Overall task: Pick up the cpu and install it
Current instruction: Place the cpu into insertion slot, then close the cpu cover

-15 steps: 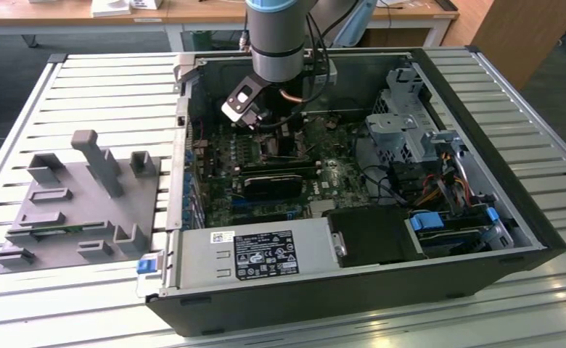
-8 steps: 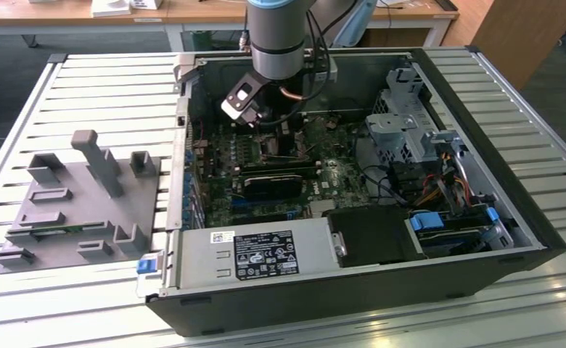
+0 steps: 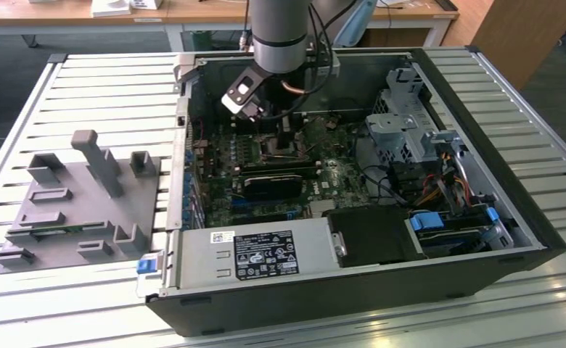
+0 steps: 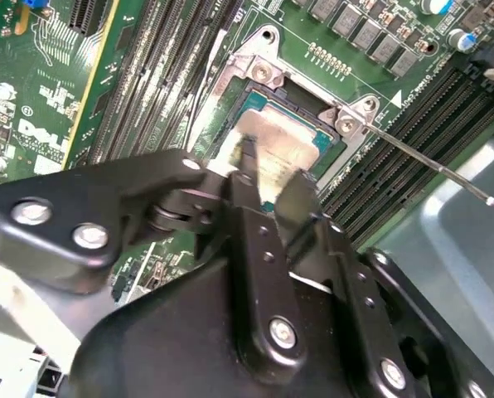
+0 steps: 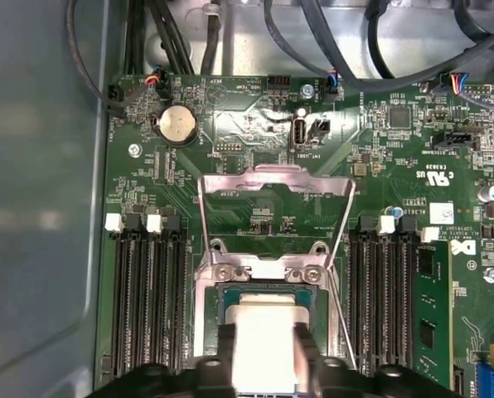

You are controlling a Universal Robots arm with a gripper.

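Black fingers [image 4: 251, 199] of the gripper [image 4: 273, 178] clamp two opposite edges of the cpu [image 4: 284, 145] in the second wrist view, and the chip's silver top plate shows between them. The cpu lies flat within the socket [image 4: 263, 70] on the green motherboard [image 4: 56, 83], its dark rim inside the metal frame. A thin retention lever [image 4: 429, 162] angles away beside it.

Beyond the socket, in the first wrist view, the metal load plate [image 5: 273, 174] stands open. Rows of black memory slots [image 5: 147, 290] flank the socket on both sides, and a green memory module [image 5: 433, 307] sits in one of them. A coin battery [image 5: 178, 124] lies farther off, near the board's edge.

In the exterior view, a silver power supply [image 3: 254, 254] fills the lower centre of the frame inside the open computer case [image 3: 361, 297]. A grey fixture tray [image 3: 80, 210] with upright posts sits at the exterior view's left, just beside the case, on the slatted table [image 3: 70, 304]. The arm [image 3: 283, 29] reaches down from the upper centre of the frame into the case. Wooden desks [image 3: 60, 16] line the top edge behind it.
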